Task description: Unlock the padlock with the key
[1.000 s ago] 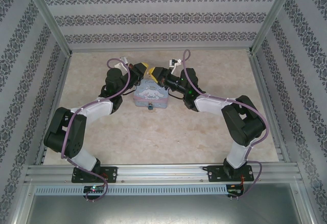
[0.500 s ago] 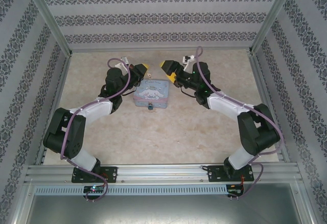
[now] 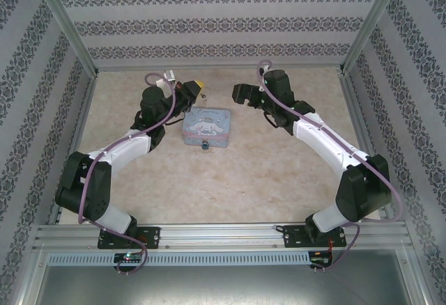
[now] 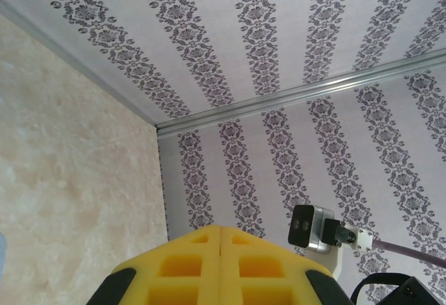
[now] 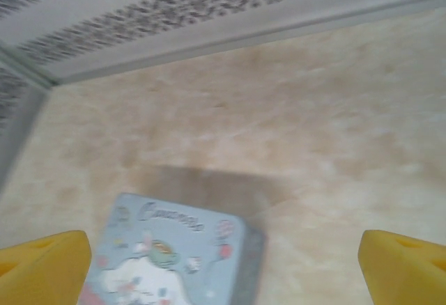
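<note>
Marbled bench [image 3: 279, 180] is carrying a cartoon tin [image 3: 206, 124] toward its far edge; the padlock [image 3: 205, 145] is sitting against the tin's near side, nearward of the left end effector [image 3: 198, 85], whose fingers are pressing together, seemingly pinching the key [image 3: 204, 98]; the right end effector [image 3: 239, 95] has spread open.

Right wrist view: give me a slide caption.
Wide-open yellow fingers frame a cartoon tin on the marbled table.

Damask-striped walls [image 3: 209, 23] enclose a beige marbled floor [image 3: 230, 180].
</note>
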